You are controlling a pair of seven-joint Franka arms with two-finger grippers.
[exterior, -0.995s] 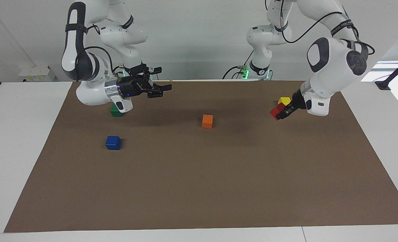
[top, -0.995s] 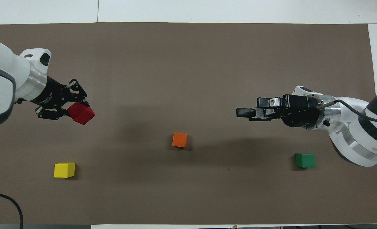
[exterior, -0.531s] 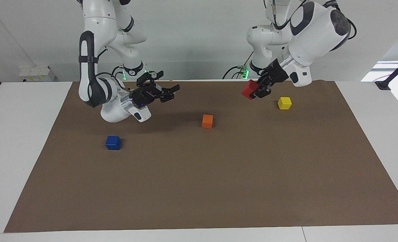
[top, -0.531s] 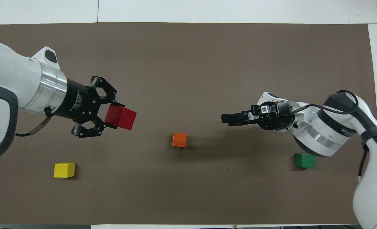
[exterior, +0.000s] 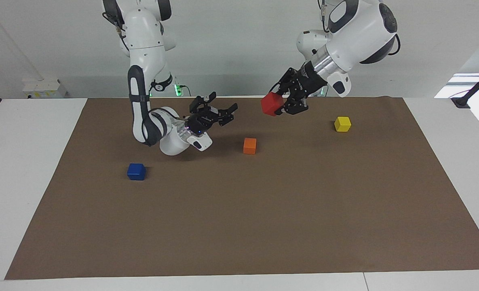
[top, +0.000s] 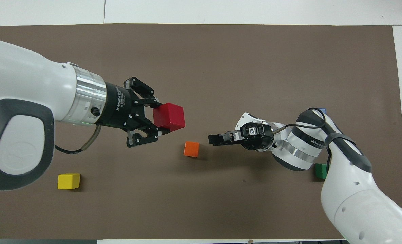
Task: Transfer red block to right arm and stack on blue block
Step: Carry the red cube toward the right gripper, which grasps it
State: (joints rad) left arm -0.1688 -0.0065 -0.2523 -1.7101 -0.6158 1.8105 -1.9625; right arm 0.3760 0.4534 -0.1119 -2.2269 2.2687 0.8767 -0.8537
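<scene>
The red block (exterior: 272, 104) (top: 169, 116) hangs in the air, tilted, with my left gripper (exterior: 279, 105) (top: 159, 120) shut on it. It is over the mat, beside the orange cube (exterior: 250, 146) (top: 191, 149). My right gripper (exterior: 223, 106) (top: 216, 139) is open and empty, pointing toward the red block from the other side of the orange cube, with a gap between them. The blue block (exterior: 136, 171) sits on the mat toward the right arm's end; in the overhead view only its corner (top: 322, 110) shows past the right arm.
A yellow cube (exterior: 342, 124) (top: 69, 181) lies toward the left arm's end of the brown mat (exterior: 263, 222). A green cube (top: 320, 170) peeks out from under the right arm and is hidden in the facing view.
The left gripper has lifted the red block and carried it from beside the yellow cube toward the table's middle. The right gripper has swung toward the middle too, staying open.
</scene>
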